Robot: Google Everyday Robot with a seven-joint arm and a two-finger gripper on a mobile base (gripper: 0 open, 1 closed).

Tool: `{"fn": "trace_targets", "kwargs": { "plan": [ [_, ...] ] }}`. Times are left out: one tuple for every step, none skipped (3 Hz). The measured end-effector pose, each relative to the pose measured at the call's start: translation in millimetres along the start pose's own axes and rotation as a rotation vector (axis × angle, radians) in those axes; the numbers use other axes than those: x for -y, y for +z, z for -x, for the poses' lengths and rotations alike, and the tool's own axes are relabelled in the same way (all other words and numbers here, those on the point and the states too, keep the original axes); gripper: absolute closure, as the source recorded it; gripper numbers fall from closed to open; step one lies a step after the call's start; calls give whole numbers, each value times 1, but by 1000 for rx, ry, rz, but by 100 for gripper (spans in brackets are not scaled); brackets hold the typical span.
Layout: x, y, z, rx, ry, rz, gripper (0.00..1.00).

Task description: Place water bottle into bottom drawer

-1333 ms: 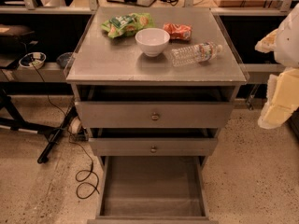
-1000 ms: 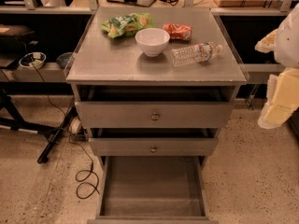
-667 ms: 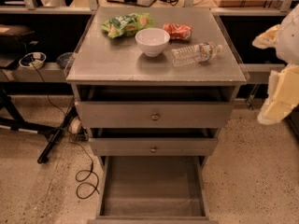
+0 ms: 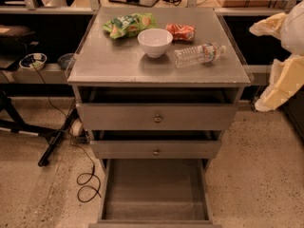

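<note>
Water bottle (image 4: 198, 54) lying right of white bowl (image 4: 155, 42) on cabinet top (image 4: 118, 65), bottom drawer (image 4: 154, 189) pulled out at lower centre, gripper (image 4: 285, 65) at right edge, open and holding nothing.

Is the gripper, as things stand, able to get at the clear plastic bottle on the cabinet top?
Probably yes. The pale gripper hangs right of the grey cabinet top; the clear ribbed water bottle lies near that edge, apart from the white bowl, with nothing between.

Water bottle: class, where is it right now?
The water bottle lies on its side on the cabinet top, right of the white bowl; the gripper is at the view's right edge.
</note>
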State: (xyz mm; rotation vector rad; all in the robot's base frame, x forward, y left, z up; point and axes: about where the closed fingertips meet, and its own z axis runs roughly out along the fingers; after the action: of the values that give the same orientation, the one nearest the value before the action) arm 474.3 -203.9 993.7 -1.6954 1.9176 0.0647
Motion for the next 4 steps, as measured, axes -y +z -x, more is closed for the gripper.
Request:
{"fn": "trace_targets", "kwargs": {
  "plan": [
    [18, 7, 9, 30, 4, -40, 0],
    [18, 7, 10, 30, 5, -40, 0],
    [32, 18, 14, 40, 35, -28, 0],
    [57, 32, 27, 71, 8, 2, 0]
  ]
}}
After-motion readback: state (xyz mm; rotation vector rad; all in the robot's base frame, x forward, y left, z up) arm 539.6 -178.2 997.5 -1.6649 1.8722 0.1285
